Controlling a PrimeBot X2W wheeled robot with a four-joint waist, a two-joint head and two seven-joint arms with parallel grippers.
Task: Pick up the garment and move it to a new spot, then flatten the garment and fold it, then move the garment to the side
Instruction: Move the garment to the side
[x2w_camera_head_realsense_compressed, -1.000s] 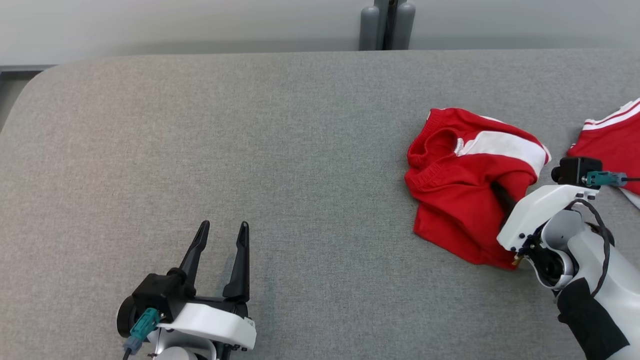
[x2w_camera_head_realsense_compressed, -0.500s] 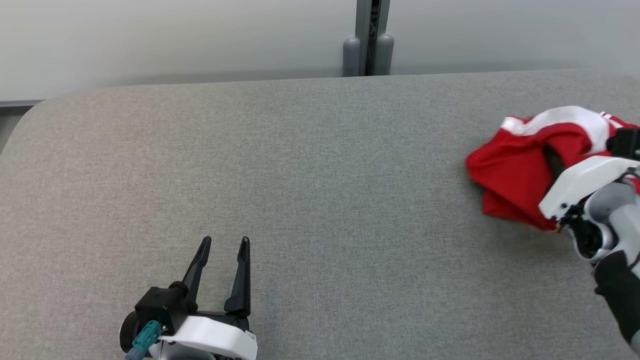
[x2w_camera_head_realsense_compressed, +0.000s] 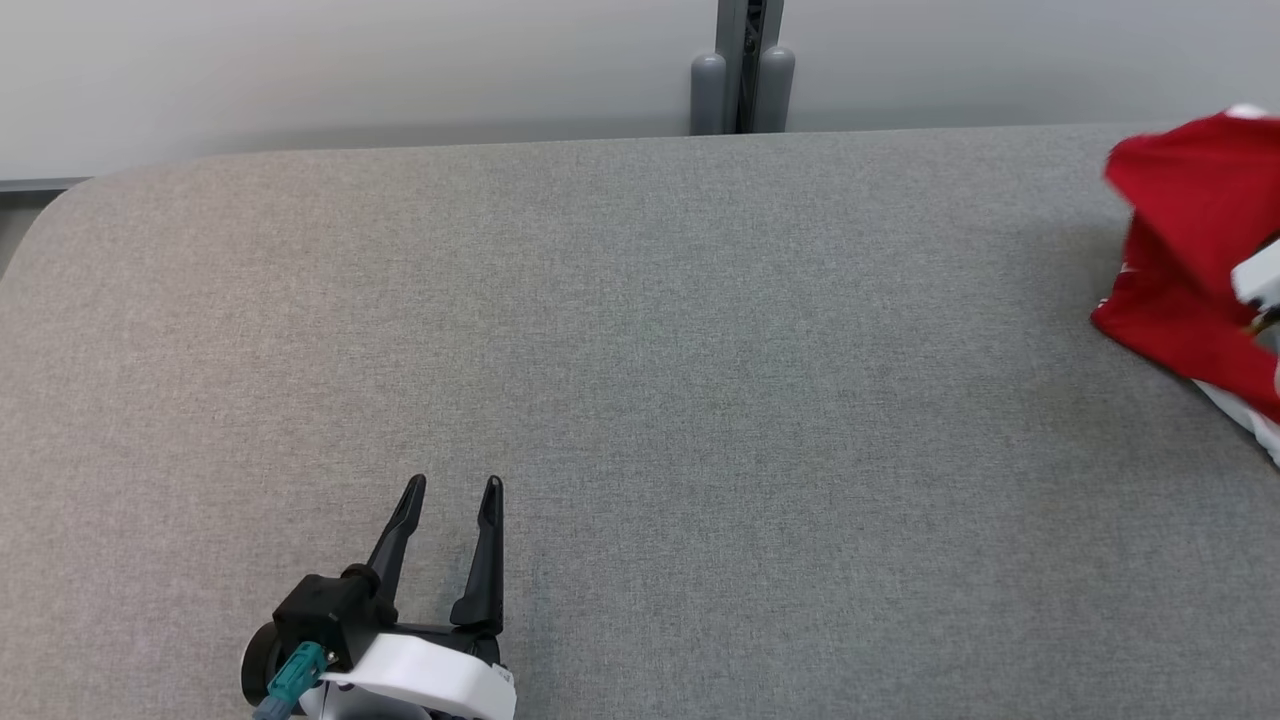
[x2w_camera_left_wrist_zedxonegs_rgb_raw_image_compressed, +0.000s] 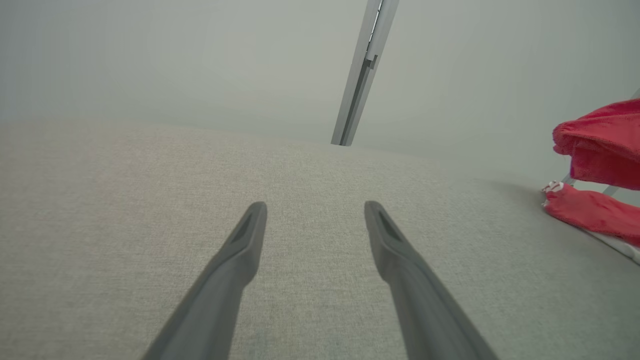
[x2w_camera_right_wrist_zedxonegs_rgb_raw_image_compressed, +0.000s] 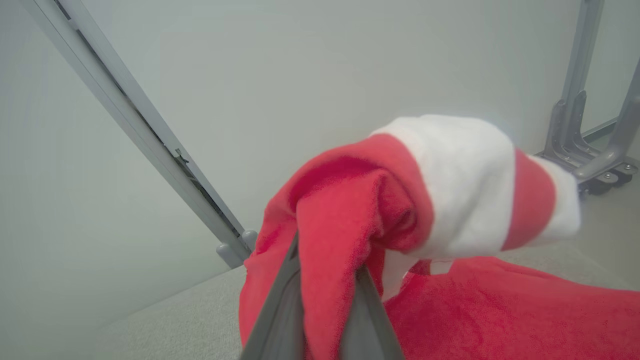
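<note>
Garment: our red garment (x2w_camera_right_wrist_zedxonegs_rgb_raw_image_compressed: 350, 210) with a white band hangs lifted above the bench (x2w_camera_head_realsense_compressed: 640, 350), far to our right
Right gripper (x2w_camera_right_wrist_zedxonegs_rgb_raw_image_compressed: 324, 295): closed tight on a red fold of it
Left gripper (x2w_camera_head_realsense_compressed: 455, 487): fingers spread wide, holding nothing, low over the bench near us

The garment (x2w_camera_right_wrist_zedxonegs_rgb_raw_image_compressed: 345, 215), red with a broad white band, hung bunched and doubled over above the table's (x2w_camera_head_realsense_compressed: 600, 350) right edge.
</note>
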